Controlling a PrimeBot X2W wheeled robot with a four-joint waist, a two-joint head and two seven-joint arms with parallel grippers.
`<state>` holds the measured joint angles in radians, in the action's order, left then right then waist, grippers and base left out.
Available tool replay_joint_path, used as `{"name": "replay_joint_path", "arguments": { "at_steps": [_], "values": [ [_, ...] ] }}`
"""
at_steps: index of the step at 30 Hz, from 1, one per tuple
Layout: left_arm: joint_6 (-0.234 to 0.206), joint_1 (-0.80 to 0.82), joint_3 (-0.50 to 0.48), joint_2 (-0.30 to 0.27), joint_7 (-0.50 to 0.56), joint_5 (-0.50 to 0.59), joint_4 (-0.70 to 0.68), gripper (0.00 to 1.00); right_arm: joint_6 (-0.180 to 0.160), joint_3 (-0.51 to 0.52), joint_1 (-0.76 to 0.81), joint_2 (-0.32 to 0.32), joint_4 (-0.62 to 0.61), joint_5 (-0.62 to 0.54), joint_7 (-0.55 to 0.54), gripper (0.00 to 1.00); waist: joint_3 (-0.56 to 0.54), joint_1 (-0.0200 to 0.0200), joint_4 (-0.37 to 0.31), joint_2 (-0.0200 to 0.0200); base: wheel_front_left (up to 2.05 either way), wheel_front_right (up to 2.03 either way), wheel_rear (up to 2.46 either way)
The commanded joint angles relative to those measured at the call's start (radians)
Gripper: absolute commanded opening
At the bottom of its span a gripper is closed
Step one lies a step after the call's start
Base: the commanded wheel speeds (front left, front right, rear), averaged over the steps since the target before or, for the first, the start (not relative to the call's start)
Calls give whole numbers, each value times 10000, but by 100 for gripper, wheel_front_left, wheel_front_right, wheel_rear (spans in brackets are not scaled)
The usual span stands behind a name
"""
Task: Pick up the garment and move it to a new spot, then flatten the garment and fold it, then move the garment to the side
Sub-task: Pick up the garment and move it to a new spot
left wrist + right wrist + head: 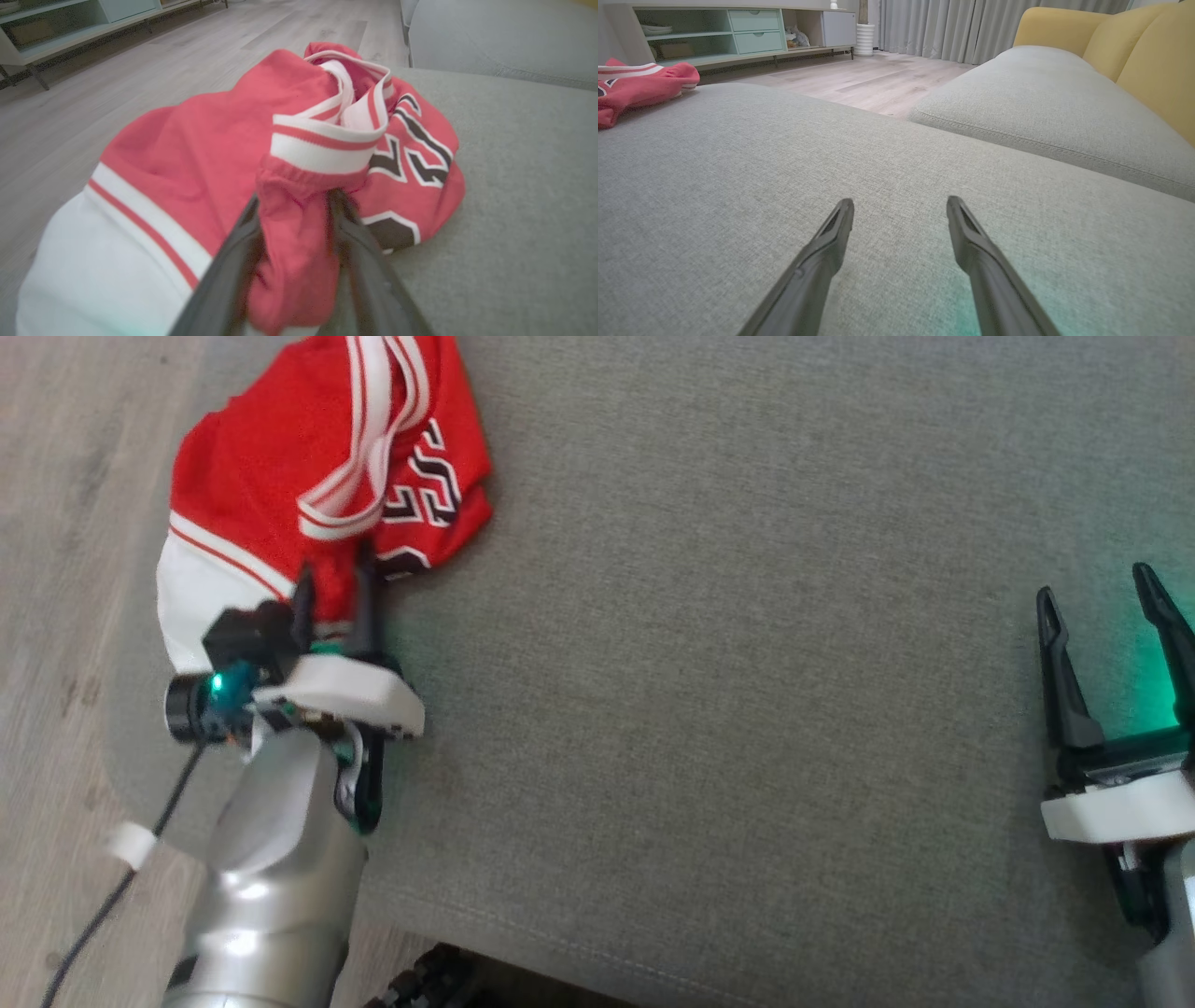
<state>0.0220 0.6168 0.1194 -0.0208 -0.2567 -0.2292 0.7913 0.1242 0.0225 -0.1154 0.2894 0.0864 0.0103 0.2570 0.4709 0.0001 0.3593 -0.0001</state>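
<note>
We see the garment [280, 476], a red jersey with white trim, crumpled at the far left corner of the grey cushion [747, 663], its white part lying just inside the edge near the wooden floor [65, 523]. The left gripper [334, 569] has a red fold between its partly closed fingers; we cannot tell whether it is pinched tight. The right gripper [1094, 586] hangs wide open and empty, well apart.
</note>
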Motion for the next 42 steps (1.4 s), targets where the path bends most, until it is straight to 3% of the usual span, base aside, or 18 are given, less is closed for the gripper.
{"name": "replay_joint_path", "arguments": {
  "at_steps": [1, 5, 10, 16, 23, 27, 34, 42],
  "values": [
    [86, 245, -381, -295, -51, -42, -322, 0, 65, -192, 52, 106, -148, -2, 47, 100, 54, -1, -63, 1, 0, 0, 0],
    [268, 206, -576, -334, -51, 305, -1357, 0, 65, -207, 23, -35, -10, 17, 47, 100, -226, -1, -134, 1, 0, 0, 0],
    [353, 33, -672, -580, -51, 1061, -3267, 0, 65, -342, 75, -556, 181, 66, 47, 100, -1331, -1, -440, 1, 0, 0, 0],
    [894, 576, -88, -1192, -51, 1485, -4954, 0, 65, -651, 396, -1556, 354, 147, 47, 100, -3283, -1, -1732, 1, 0, 0, 0],
    [1066, 1694, 1004, -1576, 227, 1091, -5582, 0, 65, -865, 665, -2123, 323, 303, 47, 100, -4255, -1, -3743, 1, 0, 0, 0],
    [1081, 2159, 1795, -1428, 371, 798, -5601, 0, 65, -843, 833, -2278, 360, 383, 47, 100, -4318, -1, -4742, 1, 0, 0, 0],
    [1084, 2577, 2809, -1099, 168, 718, -4691, 0, 65, -1077, 750, -2371, 347, 507, 47, 100, -3696, -1, -5876, 1, 0, 0, 0],
    [1086, 1551, 4122, -578, -42, 852, -2497, 0, 65, -1363, 300, -2389, 378, 946, 47, 100, -2433, -1, -6544, 1, 0, 0, 0]
  ]
}}
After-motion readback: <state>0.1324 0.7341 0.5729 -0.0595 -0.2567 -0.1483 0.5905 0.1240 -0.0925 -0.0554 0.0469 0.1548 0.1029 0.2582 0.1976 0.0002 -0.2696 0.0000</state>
